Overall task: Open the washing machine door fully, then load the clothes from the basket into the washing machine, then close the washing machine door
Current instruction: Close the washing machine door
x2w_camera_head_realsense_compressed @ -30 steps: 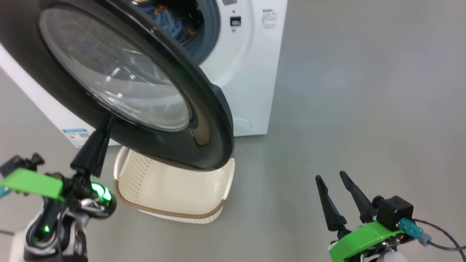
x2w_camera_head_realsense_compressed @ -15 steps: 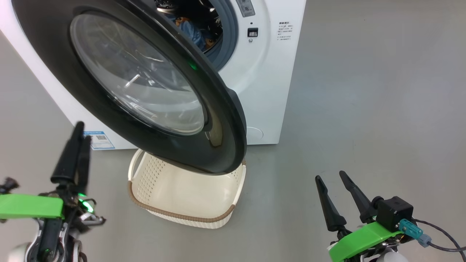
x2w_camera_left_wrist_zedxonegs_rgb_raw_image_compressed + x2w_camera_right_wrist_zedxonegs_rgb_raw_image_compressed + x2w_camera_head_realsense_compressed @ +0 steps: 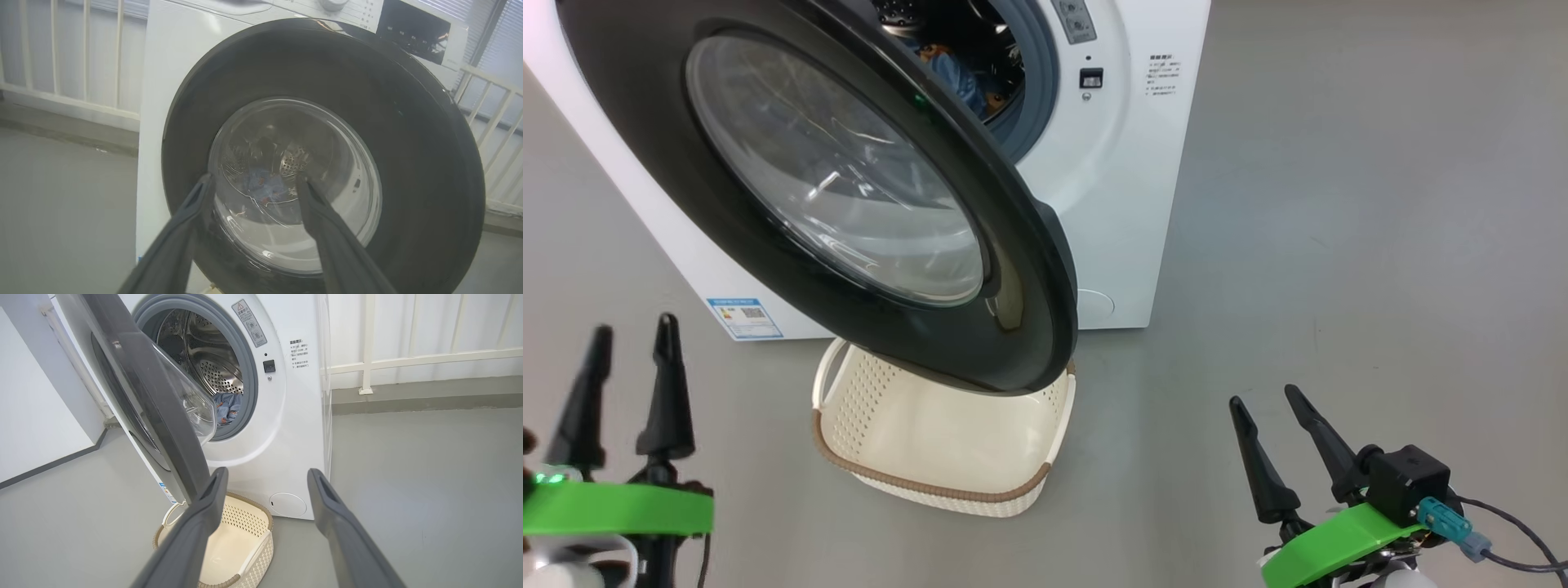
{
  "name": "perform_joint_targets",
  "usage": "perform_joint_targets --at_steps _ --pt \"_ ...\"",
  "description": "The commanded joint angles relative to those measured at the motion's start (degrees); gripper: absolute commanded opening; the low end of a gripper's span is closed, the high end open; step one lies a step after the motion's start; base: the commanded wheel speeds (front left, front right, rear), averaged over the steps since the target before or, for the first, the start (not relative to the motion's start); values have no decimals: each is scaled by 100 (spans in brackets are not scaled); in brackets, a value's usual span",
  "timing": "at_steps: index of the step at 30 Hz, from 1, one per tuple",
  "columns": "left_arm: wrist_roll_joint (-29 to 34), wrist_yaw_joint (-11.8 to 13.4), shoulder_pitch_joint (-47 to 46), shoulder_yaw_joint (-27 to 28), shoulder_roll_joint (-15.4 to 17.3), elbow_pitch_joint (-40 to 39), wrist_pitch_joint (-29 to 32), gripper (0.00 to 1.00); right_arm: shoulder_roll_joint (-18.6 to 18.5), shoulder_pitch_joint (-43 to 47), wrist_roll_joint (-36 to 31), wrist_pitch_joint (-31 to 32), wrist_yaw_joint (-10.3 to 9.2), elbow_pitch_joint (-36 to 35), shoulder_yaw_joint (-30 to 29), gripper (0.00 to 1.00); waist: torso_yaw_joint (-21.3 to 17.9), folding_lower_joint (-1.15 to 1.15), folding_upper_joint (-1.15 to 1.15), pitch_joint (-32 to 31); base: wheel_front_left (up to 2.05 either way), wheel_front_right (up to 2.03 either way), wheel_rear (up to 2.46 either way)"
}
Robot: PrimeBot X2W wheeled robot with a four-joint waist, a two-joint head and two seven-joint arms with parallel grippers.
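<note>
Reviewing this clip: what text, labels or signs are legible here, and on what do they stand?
No text reads clearly.
Blue label sticker on the big white boxy washing machine: too small.
Black print right of its opening: too small.
Grey sticker with warning triangle: wording blurred.

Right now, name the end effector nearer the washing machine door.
Left. The left end effector points at the washing machine door; the right end effector sits farther, past its free edge.
</note>
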Motion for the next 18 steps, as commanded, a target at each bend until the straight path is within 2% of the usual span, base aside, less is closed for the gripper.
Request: perform_joint_targets --at_steps 1,4,7,11,18 --pt "618 19 -71 306 119 -186 -33 100 26 -22 -57 -69 35 -185 131 100 -2 0 0 -1 0 0 0" --pt "1480 34 95 460 -90 -278 -35 100 26 -14 -70 -69 35 -221 132 100 -8 0 0 9 0 0 0" --pt "1986 26 285 572 -303 -332 -36 100 26 -5 -83 -69 35 -253 131 100 -11 0 0 13 0 0 0" --pt "2411 17 564 683 -555 -390 -36 100 26 2 -111 -69 35 -284 134 100 -19 0 0 26 0 0 0" --pt "2805 6 968 768 -913 -241 -36 100 26 32 -178 -69 35 -379 130 100 -38 0 0 13 0 0 0"
